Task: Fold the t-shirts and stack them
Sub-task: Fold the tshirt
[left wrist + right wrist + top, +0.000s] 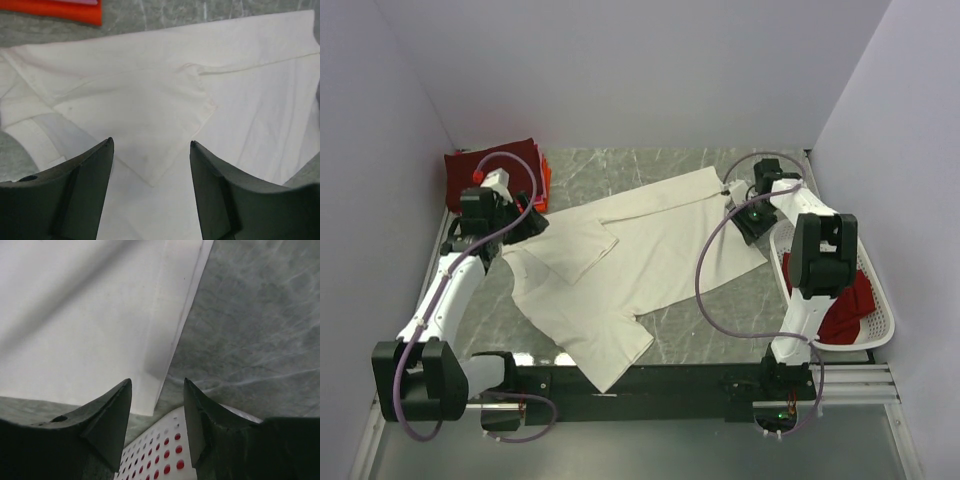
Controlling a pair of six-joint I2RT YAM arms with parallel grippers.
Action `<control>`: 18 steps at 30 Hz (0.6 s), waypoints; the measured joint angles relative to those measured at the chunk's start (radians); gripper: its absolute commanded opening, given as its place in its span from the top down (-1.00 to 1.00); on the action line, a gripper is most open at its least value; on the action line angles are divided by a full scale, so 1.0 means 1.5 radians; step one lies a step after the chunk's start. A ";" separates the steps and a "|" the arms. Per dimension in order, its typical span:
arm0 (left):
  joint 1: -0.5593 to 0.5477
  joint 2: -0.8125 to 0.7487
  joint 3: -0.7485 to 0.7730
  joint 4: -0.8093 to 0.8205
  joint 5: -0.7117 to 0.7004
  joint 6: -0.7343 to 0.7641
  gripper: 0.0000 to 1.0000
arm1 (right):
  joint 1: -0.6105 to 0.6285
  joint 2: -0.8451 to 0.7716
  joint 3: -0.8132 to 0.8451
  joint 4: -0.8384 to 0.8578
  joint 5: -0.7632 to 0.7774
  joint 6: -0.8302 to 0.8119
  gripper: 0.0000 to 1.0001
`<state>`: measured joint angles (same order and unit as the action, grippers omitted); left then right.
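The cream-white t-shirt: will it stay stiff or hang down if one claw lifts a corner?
Likely floppy: the cream-white t-shirt lies flat with a sleeve folded over its body, so a lifted corner would probably drape. Pushed on the smooth table, it may bunch rather than slide whole.

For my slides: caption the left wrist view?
Open left gripper hovers over cream t-shirt, sleeve folded in; orange t-shirt beyond.

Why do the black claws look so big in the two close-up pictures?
Left wrist view: the left gripper sits right by the lens, so its fingers look huge but crisp-edged; the cream t-shirt is blurrier. Right wrist view: same for the right gripper, with a soft shadow across the t-shirt. Top view: even light, little blur.
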<state>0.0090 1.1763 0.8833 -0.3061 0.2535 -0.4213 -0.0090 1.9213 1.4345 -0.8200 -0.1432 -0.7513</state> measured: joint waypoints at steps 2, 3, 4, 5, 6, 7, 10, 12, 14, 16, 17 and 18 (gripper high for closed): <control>0.003 -0.020 -0.025 -0.004 -0.006 0.012 -0.35 | -0.003 0.026 0.000 0.001 0.018 0.005 -0.06; 0.003 -0.028 -0.033 -0.007 -0.008 0.014 -0.35 | -0.003 0.038 0.001 0.000 0.026 0.009 -0.06; 0.002 -0.033 -0.035 -0.010 -0.010 0.016 -0.35 | -0.003 0.048 0.003 -0.003 0.032 0.014 -0.06; 0.002 -0.036 -0.036 -0.009 -0.010 0.019 -0.35 | -0.003 0.057 0.006 -0.004 0.036 0.018 -0.06; 0.001 -0.039 -0.036 -0.007 -0.010 0.022 -0.35 | -0.003 0.066 0.012 -0.008 0.040 0.023 -0.06; 0.000 -0.041 -0.036 -0.007 -0.010 0.024 -0.35 | -0.001 0.073 0.019 -0.013 0.045 0.027 -0.05; 0.000 -0.046 -0.036 -0.007 -0.011 0.027 -0.35 | 0.003 0.087 0.040 -0.026 0.051 0.036 0.01; 0.000 -0.049 -0.036 -0.008 -0.011 0.028 -0.35 | 0.007 0.094 0.048 -0.035 0.058 0.041 0.23; 0.000 -0.053 -0.036 -0.008 -0.012 0.028 -0.34 | 0.016 0.099 0.055 -0.048 0.066 0.047 0.43; 0.000 -0.058 -0.036 -0.008 -0.014 0.028 -0.35 | 0.021 0.101 0.057 -0.059 0.071 0.047 0.59; 0.000 -0.060 -0.036 -0.008 -0.015 0.028 -0.35 | 0.024 0.102 0.057 -0.064 0.073 0.047 0.75; 0.000 -0.062 -0.036 -0.008 -0.016 0.028 -0.34 | 0.027 0.102 0.057 -0.070 0.075 0.047 0.81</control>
<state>0.0093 1.0832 0.8299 -0.3187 0.2298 -0.3786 0.0315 2.0739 1.5208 -0.9253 -0.0315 -0.6815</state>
